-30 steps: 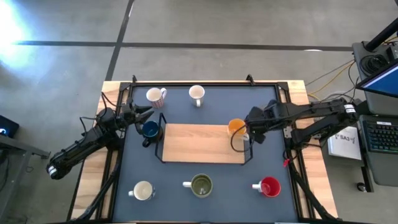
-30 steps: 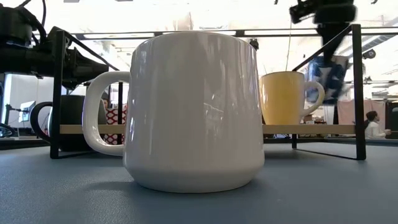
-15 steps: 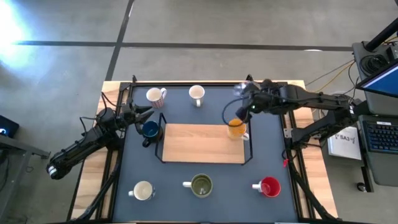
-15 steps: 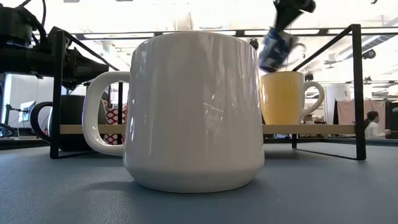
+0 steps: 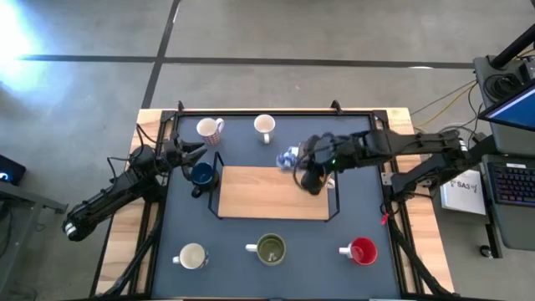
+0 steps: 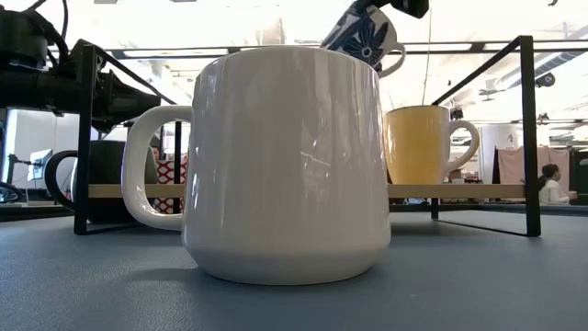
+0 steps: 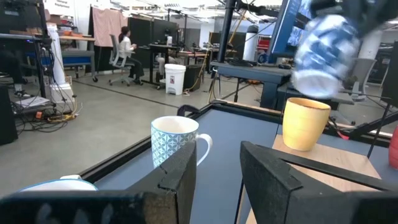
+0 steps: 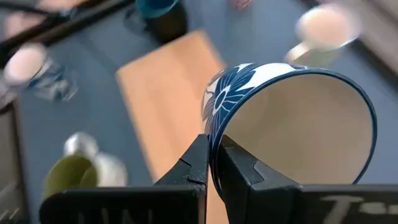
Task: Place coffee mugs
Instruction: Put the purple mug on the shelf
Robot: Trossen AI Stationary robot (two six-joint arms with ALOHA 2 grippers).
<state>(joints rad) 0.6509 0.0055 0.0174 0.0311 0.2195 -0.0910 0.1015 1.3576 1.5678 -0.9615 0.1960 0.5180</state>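
Note:
My right gripper (image 5: 303, 167) (image 8: 213, 152) is shut on a white mug with blue flowers (image 5: 288, 157) (image 6: 363, 32) (image 7: 326, 46), above the wooden shelf (image 5: 267, 194). The orange mug (image 6: 418, 142) (image 7: 305, 121) stands on the shelf's right end, under that arm in the high view. My left gripper (image 5: 199, 149) (image 7: 217, 165) is open and hovers by the dark blue mug (image 5: 201, 174), which stands on the mat at the shelf's left end. A patterned white mug (image 5: 209, 128) and a white one (image 5: 264, 125) with a blue-teal pattern stand by the far edge. My right gripper holds the flowered mug by its rim (image 8: 214, 140), one finger inside the mouth and one outside on the wall. The arm reaches in from the table's right. The mug is lifted clear above the shelf and tilted.
Along the near edge stand a cream mug (image 5: 192, 256), a mug with an olive inside (image 5: 271, 248) and a red mug (image 5: 362, 250). A white mug wall (image 6: 285, 165) fills the low view's middle. The shelf's black frame posts (image 6: 526, 138) rise at its ends.
My right gripper, carrying the flowered mug, has risen, swung from the shelf's right end toward the far edge, then moved left over the shelf's middle. The mug has tipped further over on the way. The orange mug has stayed on the shelf.

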